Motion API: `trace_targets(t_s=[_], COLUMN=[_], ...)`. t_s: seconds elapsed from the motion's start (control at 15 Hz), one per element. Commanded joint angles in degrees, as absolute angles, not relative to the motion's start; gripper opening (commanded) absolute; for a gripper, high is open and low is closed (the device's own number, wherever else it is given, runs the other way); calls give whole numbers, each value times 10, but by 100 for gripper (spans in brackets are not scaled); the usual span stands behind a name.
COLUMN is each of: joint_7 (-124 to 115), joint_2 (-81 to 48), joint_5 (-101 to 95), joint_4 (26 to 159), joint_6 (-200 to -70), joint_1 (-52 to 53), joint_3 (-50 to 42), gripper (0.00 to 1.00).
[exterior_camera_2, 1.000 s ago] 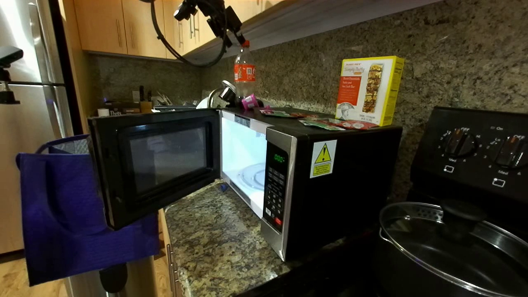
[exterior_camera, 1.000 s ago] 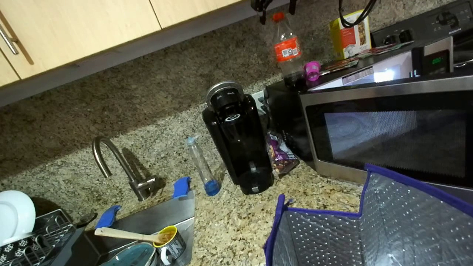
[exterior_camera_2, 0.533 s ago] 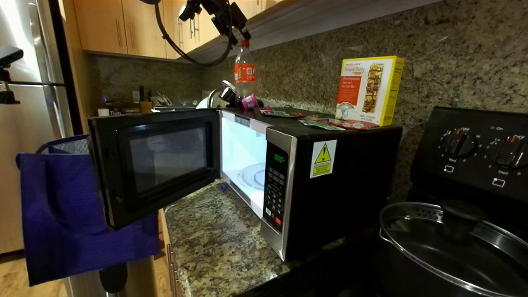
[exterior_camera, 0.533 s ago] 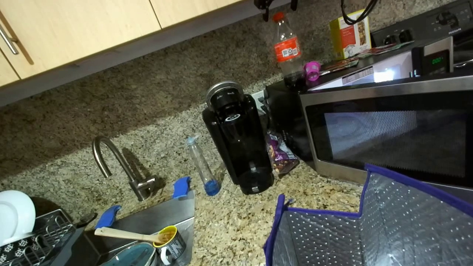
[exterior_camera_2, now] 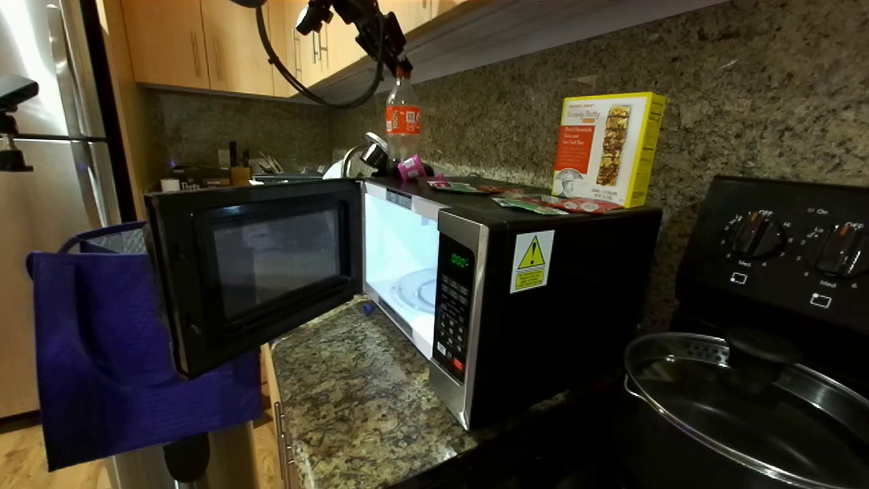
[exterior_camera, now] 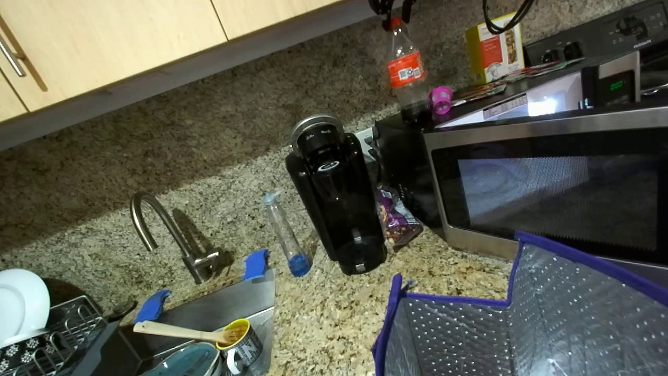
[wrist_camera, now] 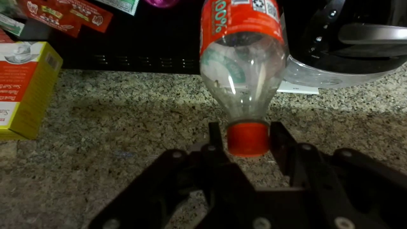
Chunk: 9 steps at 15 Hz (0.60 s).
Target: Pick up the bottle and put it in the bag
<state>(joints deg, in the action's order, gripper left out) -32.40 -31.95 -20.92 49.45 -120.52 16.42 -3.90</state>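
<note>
The bottle, clear with a red cap and red label, stands upright on top of the microwave in both exterior views. My gripper has its fingers on either side of the red cap in the wrist view. A thin gap shows between the left finger and the cap; the right finger lies very close to it, and I cannot tell if they touch. The bag, silvery inside with blue trim, gapes open at the lower right. In an exterior view the microwave door partly hides the blue bag.
The microwave has its door swung open. A pink cup, packets and a yellow box sit on top of it. Beside it stand the coffee maker and a thin tube. Cabinets hang overhead.
The gripper has shifted slightly to the right in both exterior views. Its fingers have drawn much closer together around the cap, while the bottle has stayed in place.
</note>
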Motion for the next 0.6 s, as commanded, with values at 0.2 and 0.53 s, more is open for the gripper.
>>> trace_targets(t_s=[0.2, 0.53], joint_7=[-346, -370], joint_2=[-329, -331], joint_5=[-201, -199], joint_4=[479, 479], joint_6=[-1202, -1218], joint_1=[167, 166], joint_3=[-38, -38], gripper=[14, 14])
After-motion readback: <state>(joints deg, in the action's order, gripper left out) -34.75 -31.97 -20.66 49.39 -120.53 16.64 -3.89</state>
